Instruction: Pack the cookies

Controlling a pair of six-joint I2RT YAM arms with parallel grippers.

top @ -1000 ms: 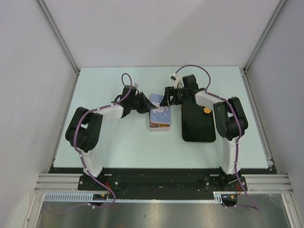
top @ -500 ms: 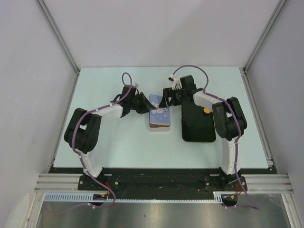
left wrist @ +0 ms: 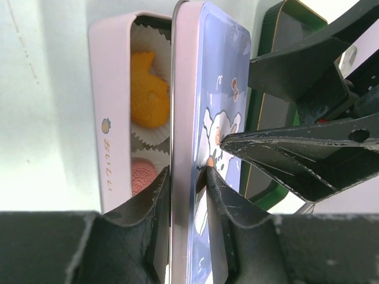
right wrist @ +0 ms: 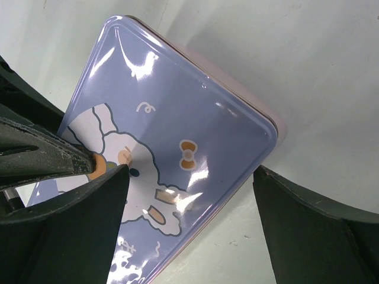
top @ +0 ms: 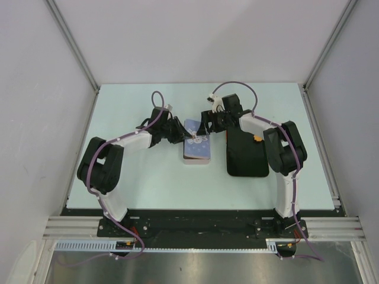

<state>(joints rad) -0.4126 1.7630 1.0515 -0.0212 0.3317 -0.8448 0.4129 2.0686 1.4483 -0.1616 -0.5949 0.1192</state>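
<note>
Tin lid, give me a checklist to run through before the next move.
1. Left gripper grip on lid: ok, clamped on its edge.
2. Right gripper free: ok, open, one finger over the lid's face and the other by its edge.
3. Cookies seated: ok, orange cookie and pink cookie lie inside the tin.
4. Lid seated on tin: not ok, one side gapes and cookies show.
5. Nothing left out: cannot tell, a small orange piece sits on the black tray.
</note>
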